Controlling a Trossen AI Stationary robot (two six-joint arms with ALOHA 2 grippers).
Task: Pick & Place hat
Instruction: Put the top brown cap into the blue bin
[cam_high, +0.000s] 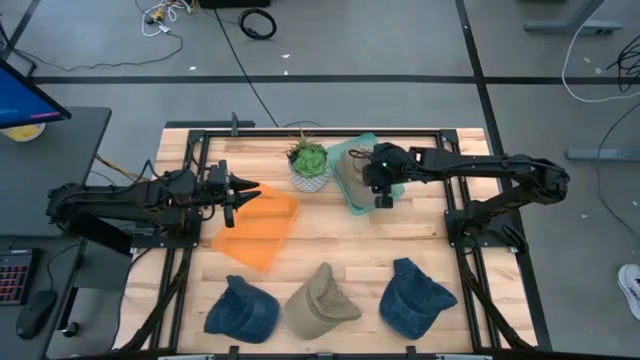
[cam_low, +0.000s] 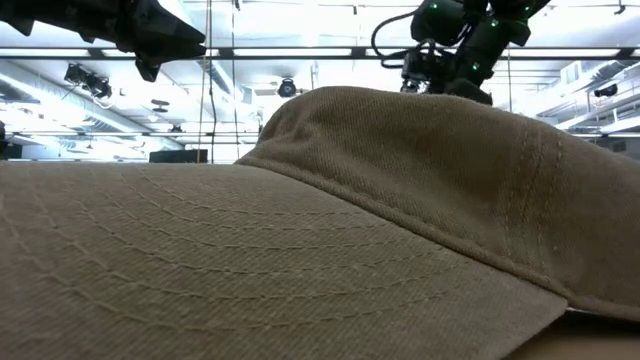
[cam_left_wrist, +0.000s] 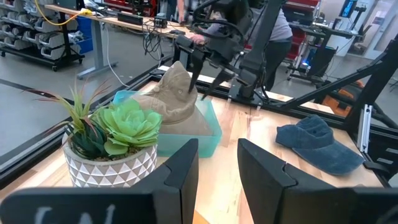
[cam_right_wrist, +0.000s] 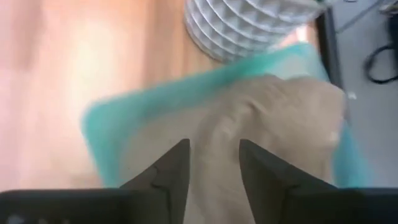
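Observation:
A tan hat (cam_left_wrist: 171, 102) lies crumpled inside a teal bin (cam_left_wrist: 210, 134) at the table's far side, next to a potted succulent (cam_high: 308, 165). My right gripper (cam_right_wrist: 214, 146) is open and points down, close above this hat (cam_right_wrist: 267, 112); the left wrist view shows its fingers (cam_left_wrist: 194, 65) spread over the crown. My left gripper (cam_high: 255, 190) is open and hovers level over an orange tray (cam_high: 262, 225), pointing toward the plant. Three more hats rest on the near edge: a blue one (cam_high: 240, 310), a tan one (cam_high: 320, 300) and another blue one (cam_high: 415, 295).
The near tan hat (cam_low: 300, 230) fills the low view, its brim toward the camera. The succulent pot (cam_left_wrist: 112, 165) stands between the orange tray and the teal bin (cam_high: 352, 195). Bare wood lies in the table's middle. A person stands behind the table's far side in the left wrist view.

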